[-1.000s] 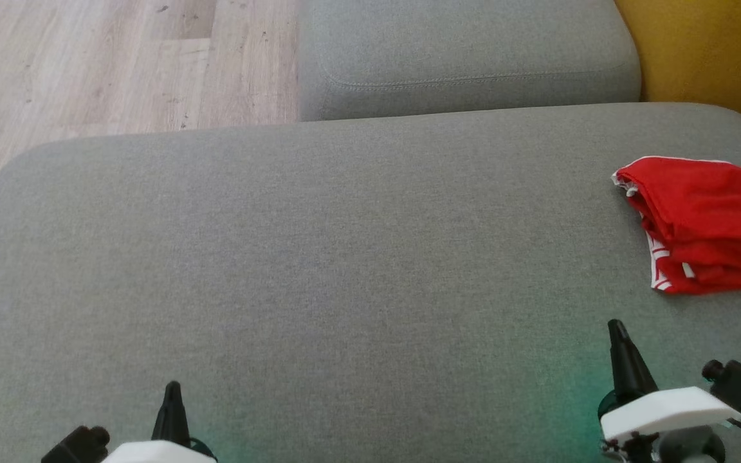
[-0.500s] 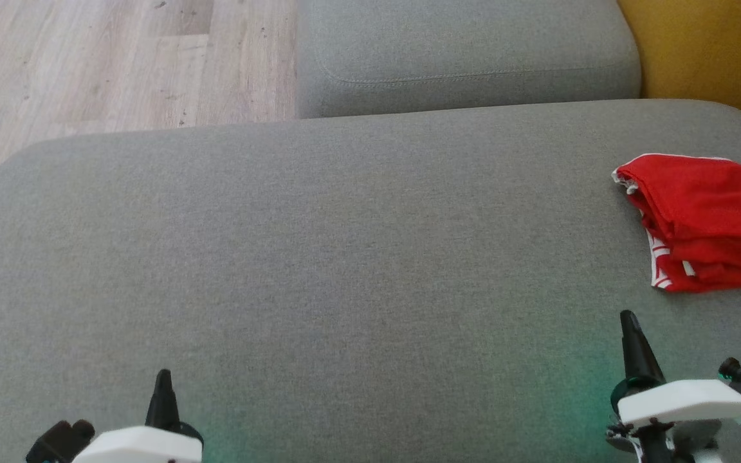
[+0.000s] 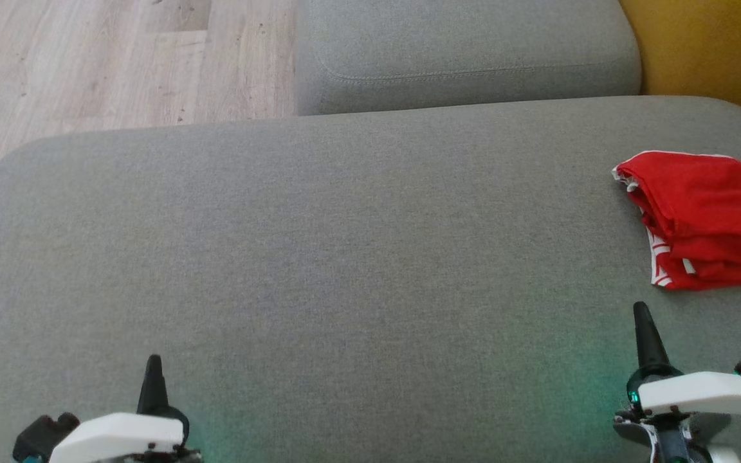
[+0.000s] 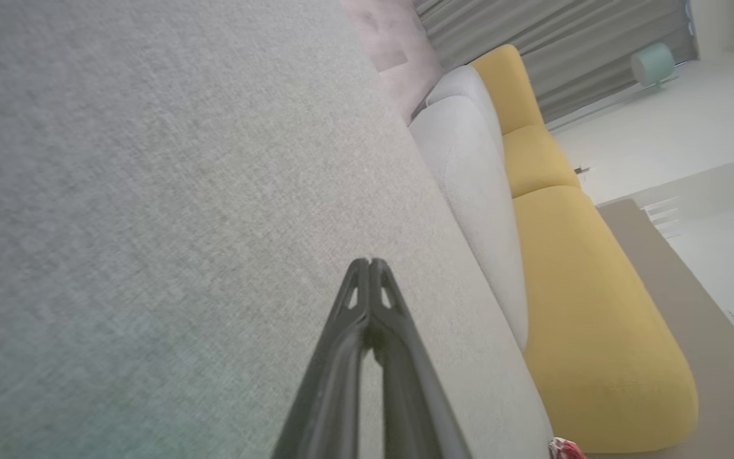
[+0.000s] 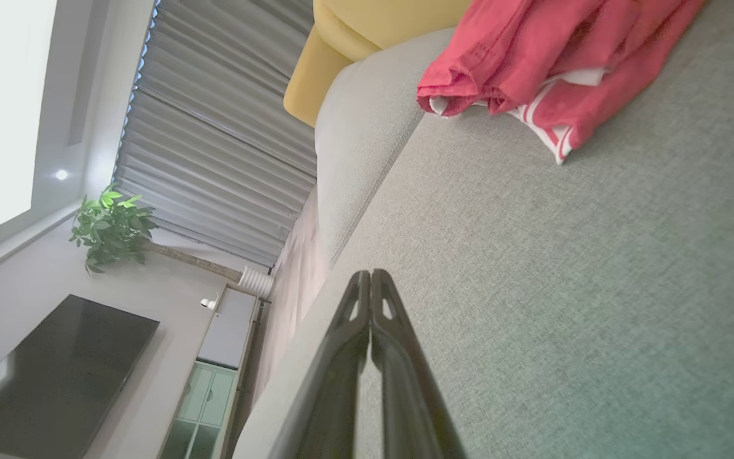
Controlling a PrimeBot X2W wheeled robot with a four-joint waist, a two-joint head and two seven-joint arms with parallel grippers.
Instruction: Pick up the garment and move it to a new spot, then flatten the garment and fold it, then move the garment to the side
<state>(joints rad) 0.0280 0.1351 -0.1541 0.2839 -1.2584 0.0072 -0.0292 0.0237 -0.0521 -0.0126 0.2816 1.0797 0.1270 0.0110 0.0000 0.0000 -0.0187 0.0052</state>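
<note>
Over the last second both arms have drifted outward. The left gripper and right gripper are pinched shut, holding nothing. The folded red garment lies untouched at the right edge of the grey sofa seat, so the task looks finished.

Seat cushion: grey woven cloth, matt, fine rough weave. Garment: thin red cloth, matt, creased, white-striped trim. Floor: pale wood-grain planks, low sheen. Left gripper and right gripper: dark matt fingers, smooth white casing. Yellow cushion: matt cloth.
</note>
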